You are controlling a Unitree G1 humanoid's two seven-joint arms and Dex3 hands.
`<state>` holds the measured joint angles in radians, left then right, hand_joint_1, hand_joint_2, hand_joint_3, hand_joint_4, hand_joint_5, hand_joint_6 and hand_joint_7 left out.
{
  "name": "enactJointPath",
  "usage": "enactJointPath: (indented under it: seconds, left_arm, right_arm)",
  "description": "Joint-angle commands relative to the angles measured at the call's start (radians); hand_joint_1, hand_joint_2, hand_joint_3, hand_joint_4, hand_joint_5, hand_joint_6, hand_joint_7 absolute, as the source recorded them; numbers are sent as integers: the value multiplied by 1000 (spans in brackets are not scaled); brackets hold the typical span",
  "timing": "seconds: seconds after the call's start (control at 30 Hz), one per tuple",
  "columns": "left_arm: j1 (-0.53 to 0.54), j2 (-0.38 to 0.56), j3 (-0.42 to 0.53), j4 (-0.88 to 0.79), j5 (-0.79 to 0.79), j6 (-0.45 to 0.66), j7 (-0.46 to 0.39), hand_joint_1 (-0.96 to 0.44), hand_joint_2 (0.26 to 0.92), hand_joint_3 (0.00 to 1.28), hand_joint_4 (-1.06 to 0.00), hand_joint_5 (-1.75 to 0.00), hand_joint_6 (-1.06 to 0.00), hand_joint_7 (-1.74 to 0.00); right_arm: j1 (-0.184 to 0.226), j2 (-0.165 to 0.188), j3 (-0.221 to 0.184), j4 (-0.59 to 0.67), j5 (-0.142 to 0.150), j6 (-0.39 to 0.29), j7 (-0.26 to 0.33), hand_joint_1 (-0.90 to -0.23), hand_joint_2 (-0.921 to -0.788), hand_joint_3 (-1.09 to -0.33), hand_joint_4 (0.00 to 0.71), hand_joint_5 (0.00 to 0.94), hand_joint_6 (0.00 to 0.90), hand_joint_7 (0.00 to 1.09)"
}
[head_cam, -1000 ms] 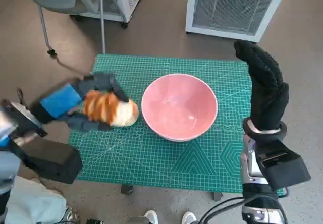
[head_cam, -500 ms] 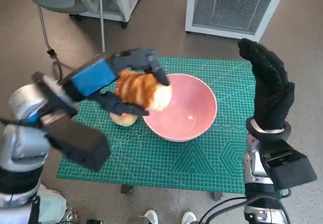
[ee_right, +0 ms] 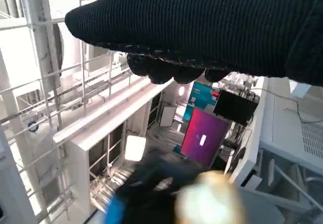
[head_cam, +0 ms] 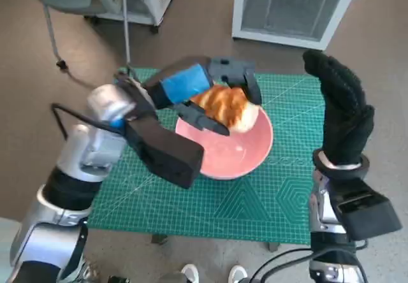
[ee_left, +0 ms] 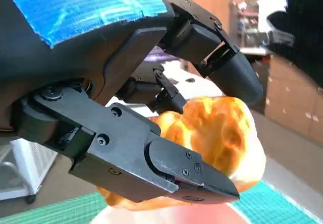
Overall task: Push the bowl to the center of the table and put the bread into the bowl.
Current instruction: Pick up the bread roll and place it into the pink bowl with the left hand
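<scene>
Seen steeply from above: a small table under a green cutting mat [head_cam: 223, 200] printed with a pale grid. Near the mat's centre, a pink bowl [head_cam: 245, 155], upright, its hollow partly hidden behind a forearm. Reaching in from 8 o'clock, the left hand [head_cam: 213, 92], black with blue tape over its back, closed round a golden bread roll [head_cam: 229, 106] and holding it over the bowl's 11 o'clock rim (whether the roll touches the bowl cannot be told from above). From behind that hand, close up: black fingers [ee_left: 176, 168] clamped under and over the roll [ee_left: 222, 133], crust glossy orange-brown with paler patches, a sliver of pink and green mat showing beneath. At 3 o'clock of the bowl, the right hand [head_cam: 341, 114] in a black knitted glove, raised upright off the table, fingers straight and close together, gripping nothing, well apart from bowl and bread. From behind the glove [ee_right: 212, 27]: a dark woollen band across the view, with the roll [ee_right: 212, 201] and the blue-taped hand as blurs beyond it. Beyond the table at 12 o'clock, a white grilled cabinet [head_cam: 290, 9] on a brown floor; at 10 o'clock, the legs of a wheeled chair [head_cam: 57, 34].
</scene>
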<state>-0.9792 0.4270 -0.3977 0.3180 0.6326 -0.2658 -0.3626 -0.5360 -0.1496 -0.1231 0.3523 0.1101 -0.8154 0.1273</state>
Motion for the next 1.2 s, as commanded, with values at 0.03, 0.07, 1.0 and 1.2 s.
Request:
enactJointPath:
  seconds: [0.03,0.07,1.0,1.2]
  left_arm:
    - [-44,-29,-42,106,53,-47,64,1,897,74,-729,-1082,-664,-1176]
    - [-47,-33,-48,120,61,-53,71,1,897,74,-731,-1085,-662,-1174]
    - [17,-9,12,22,-66,257,-336,-57,784,47,-24,-4,-251,-46]
    - [101,106,105,-134,-137,233,-370,-95,786,39,-46,-15,-265,-42]
  right_arm:
    - [33,-6,-11,-13,-19,9,-12,-478,-921,-735,246,6,-1,607]
    - [36,-6,-12,-17,-20,10,-13,-477,-921,-735,246,6,-1,606]
    - [60,7,-17,-57,-54,19,-46,-470,-921,-733,240,2,-1,634]
    - [65,8,-14,-68,-56,22,-50,-465,-921,-735,240,1,-1,637]
